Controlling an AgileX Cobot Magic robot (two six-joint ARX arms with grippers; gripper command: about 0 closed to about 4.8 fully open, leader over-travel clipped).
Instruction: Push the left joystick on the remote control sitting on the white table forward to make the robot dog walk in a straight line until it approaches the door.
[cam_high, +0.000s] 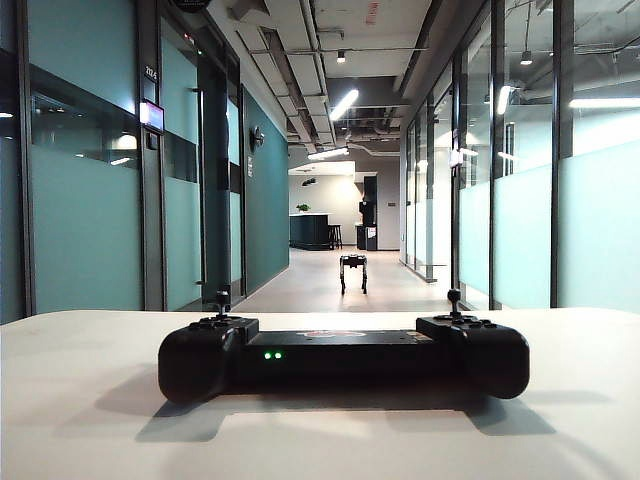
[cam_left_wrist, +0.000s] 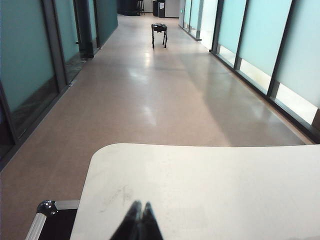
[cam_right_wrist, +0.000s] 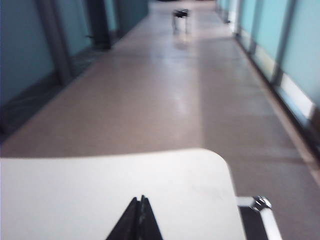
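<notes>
The black remote control (cam_high: 340, 355) lies on the white table (cam_high: 80, 400), two green lights lit on its front. Its left joystick (cam_high: 222, 299) stands upright and untouched. Far down the corridor the robot dog (cam_high: 353, 271) stands on its four legs; it also shows in the left wrist view (cam_left_wrist: 159, 29) and the right wrist view (cam_right_wrist: 180, 15). A dark door (cam_high: 214, 180) sits in the left wall, nearer than the dog. Neither arm appears in the exterior view. My left gripper (cam_left_wrist: 140, 205) and right gripper (cam_right_wrist: 140, 199) are both shut and empty, held over bare table (cam_left_wrist: 225, 190) (cam_right_wrist: 75, 190) with the remote out of their sight.
The right joystick (cam_high: 453, 297) matches the left one. Glass partitions (cam_high: 590, 200) line both sides of the corridor. A black case with metal corners (cam_left_wrist: 50, 220) (cam_right_wrist: 260, 207) sits below the table's corners. A dark counter (cam_high: 310, 231) stands at the corridor's far end.
</notes>
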